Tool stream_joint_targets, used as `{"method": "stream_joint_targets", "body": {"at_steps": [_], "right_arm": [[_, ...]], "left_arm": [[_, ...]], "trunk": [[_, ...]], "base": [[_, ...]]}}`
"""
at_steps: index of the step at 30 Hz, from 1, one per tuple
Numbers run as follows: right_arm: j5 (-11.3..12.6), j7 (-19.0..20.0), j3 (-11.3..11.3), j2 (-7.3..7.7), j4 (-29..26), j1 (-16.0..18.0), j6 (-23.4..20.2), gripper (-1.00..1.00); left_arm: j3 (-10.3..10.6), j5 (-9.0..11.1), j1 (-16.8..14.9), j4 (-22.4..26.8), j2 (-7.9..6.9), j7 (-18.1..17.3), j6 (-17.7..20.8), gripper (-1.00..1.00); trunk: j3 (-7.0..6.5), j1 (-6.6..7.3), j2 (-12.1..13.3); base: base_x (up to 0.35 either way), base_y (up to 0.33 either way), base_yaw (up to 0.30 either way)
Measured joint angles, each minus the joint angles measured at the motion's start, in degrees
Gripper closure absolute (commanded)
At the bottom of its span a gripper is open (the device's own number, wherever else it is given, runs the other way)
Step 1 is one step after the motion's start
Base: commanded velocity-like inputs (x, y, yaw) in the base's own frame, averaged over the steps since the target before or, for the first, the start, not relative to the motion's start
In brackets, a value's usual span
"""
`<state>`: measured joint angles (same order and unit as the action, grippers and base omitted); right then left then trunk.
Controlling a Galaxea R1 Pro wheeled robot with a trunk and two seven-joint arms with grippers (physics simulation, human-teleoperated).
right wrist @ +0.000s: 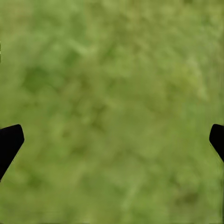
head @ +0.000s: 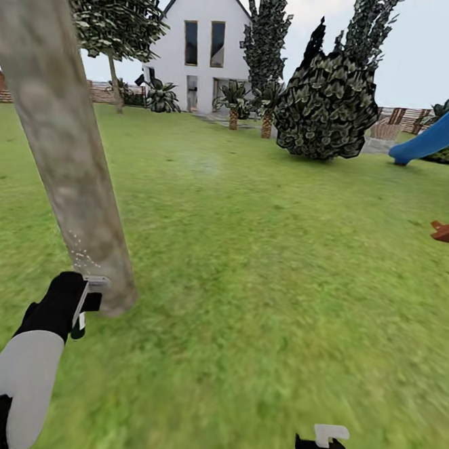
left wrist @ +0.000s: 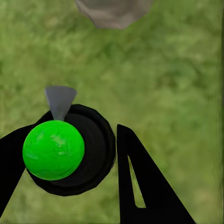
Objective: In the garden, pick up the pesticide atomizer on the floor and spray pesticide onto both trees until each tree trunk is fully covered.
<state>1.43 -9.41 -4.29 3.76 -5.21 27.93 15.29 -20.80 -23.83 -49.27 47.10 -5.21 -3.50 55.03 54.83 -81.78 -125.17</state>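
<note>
tree trunk [head: 62, 135] top cropped, slide [head: 440, 128] cropped

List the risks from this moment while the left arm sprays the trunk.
1. Spray specks show on a low patch of the tree trunk near the left gripper; the upper bark may stay uncovered.
2. The atomizer sits close to the trunk base; a forward nudge could knock it against the bark.

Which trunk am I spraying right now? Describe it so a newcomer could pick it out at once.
Start from the white house and come forward across the lawn to the near left. The trunk is the thick, pale, mottled leaning column right by the left claw; the other trees stand far back with thin trunks or dark foliage.
</note>
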Motion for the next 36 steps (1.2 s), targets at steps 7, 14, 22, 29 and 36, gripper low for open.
{"method": "stream_joint_targets", "body": {"at_steps": [7, 14, 22, 29, 36], "right_arm": [[0.0, 0.0, 0.07, 0.09, 0.05, -0.02, 0.06, -1.0], [0.0, 0.0, 0.07, 0.09, 0.02, 0.0, -0.01, -1.0], [0.0, 0.0, 0.07, 0.09, 0.0, 0.0, 0.0, -1.0], [0.0, 0.0, 0.05, 0.09, 0.0, 0.0, -0.01, -1.0], [0.0, -0.01, 0.07, 0.09, -0.01, -0.01, -0.01, -1.0]], "left_arm": [[0.07, -0.17, -0.91, 0.12, 0.44, 0.03, 0.93, 1.0], [0.07, -0.16, -0.87, 0.14, 0.43, 0.12, 0.94, 1.0], [0.0, -0.23, -0.86, 0.14, 0.42, 0.16, 0.98, 1.0], [0.07, -0.26, -0.86, 0.14, 0.34, 0.21, 1.08, 1.0], [0.11, -0.34, -0.14, -0.11, 0.17, 0.29, 0.88, 1.0]], "trunk": [[0.0, 0.01, 0.0], [-0.03, 0.01, 0.0], [-0.21, 0.0, 0.0], [-0.37, 0.0, 0.0], [-0.5, 0.0, 0.0]], "base": [[0.276, -0.148, 0.046], [0.266, -0.164, 0.094], [0.189, -0.222, 0.263], [0.179, -0.23, 0.266], [0.17, -0.235, 0.188]]}}
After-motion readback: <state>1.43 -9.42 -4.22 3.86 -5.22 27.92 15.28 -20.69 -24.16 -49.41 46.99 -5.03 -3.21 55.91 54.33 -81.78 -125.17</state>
